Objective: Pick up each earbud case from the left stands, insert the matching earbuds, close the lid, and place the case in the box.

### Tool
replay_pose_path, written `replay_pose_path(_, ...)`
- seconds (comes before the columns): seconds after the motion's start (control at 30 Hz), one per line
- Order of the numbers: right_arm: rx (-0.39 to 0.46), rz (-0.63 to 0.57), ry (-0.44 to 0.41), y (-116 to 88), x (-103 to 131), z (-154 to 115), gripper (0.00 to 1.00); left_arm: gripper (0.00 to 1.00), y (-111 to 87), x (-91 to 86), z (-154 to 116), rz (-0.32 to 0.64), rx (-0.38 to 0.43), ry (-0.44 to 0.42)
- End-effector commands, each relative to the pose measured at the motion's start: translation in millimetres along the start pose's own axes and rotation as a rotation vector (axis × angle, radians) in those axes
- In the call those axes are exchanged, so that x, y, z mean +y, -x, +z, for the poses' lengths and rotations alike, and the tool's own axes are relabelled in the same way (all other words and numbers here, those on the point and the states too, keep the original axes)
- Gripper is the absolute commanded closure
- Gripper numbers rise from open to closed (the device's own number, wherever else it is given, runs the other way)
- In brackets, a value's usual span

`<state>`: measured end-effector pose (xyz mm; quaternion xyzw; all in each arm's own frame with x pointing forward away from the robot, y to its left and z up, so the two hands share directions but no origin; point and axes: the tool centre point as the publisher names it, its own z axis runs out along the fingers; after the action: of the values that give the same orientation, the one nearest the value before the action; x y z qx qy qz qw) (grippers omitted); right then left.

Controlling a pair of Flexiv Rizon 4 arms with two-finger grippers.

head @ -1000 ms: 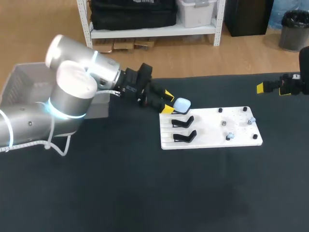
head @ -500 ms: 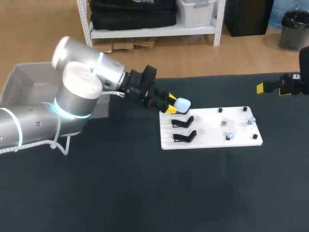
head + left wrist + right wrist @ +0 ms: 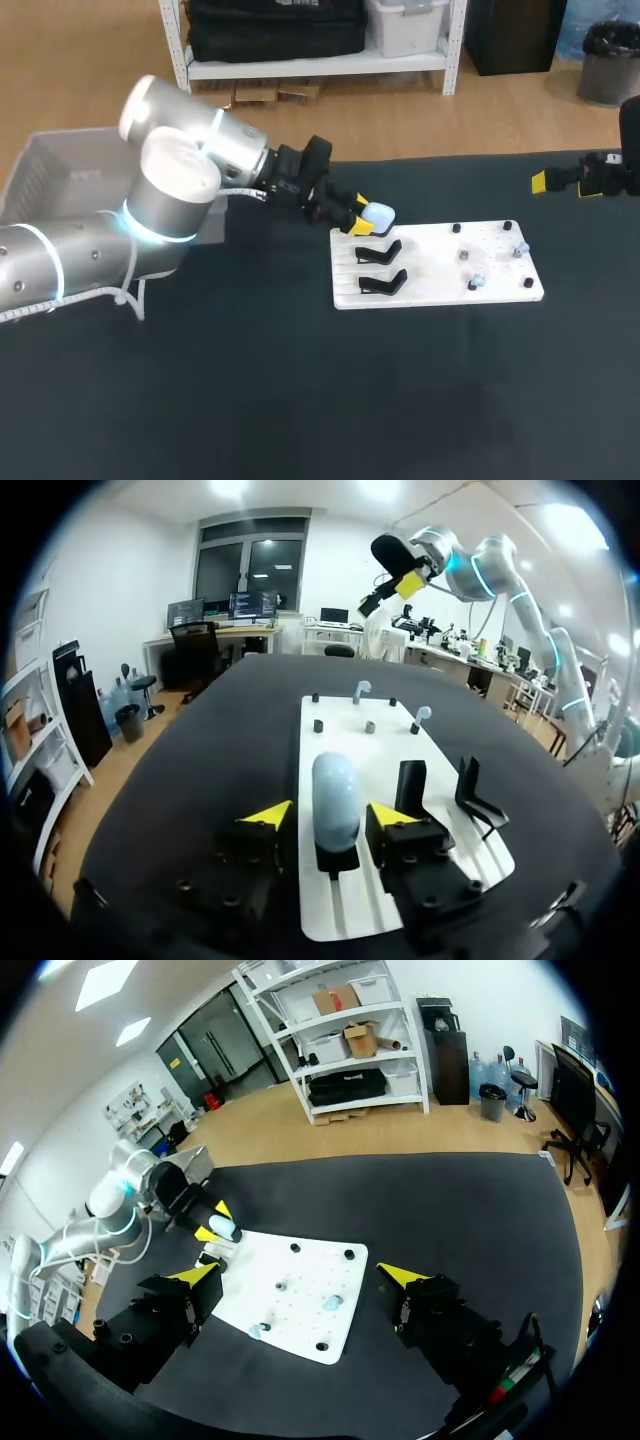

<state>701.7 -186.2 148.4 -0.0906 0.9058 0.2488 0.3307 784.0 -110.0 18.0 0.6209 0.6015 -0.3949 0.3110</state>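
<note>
Now, left gripper [image 3: 331, 813]: fingers spread, one yellow tip on each side of the earbud case [image 3: 336, 798]. A thin gap shows on both sides, so it is closing in, not yet gripping.
Left fingers' reach: the tips sit level with the lower half of the case, and the black finger bodies hang over the far left corner of the white board [image 3: 440, 780].
Right gripper [image 3: 300, 1278]: fingers wide apart with nothing between them. It hangs over the black table [image 3: 300, 400], well apart from the board, at the far right edge.
Earbud case: pale blue, lid closed, propped on the farthest of the three stands at the board's left end.
Other stands [image 3: 382, 268]: two black angled holders, just beside the case's stand, nearer the camera in the head view.
Board, right part: small black pegs at the corners, and two pale blue earbuds [image 3: 520, 249] standing upright on pegs. A small grey piece [image 3: 464, 255] stands between them.
Box [image 3: 50, 165]: grey, at the table's far left corner behind the left arm. The arm covers most of its inside, so its contents cannot be told.
</note>
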Motion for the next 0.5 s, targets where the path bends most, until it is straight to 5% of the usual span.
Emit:
replay_pose_path(0.03, 0.001, 0.0, -0.004, 0.0, 0.7, -0.4, 0.0, 0.56, -0.2, 4.1, 3.2, 0.0, -0.003, -0.005)
replay_pose_path(0.5, 0.001, 0.0, -0.004, 0.0, 0.7, -0.4, 0.0, 0.66, -0.5, 4.5, 6.7, 0.0, -0.008, -0.004)
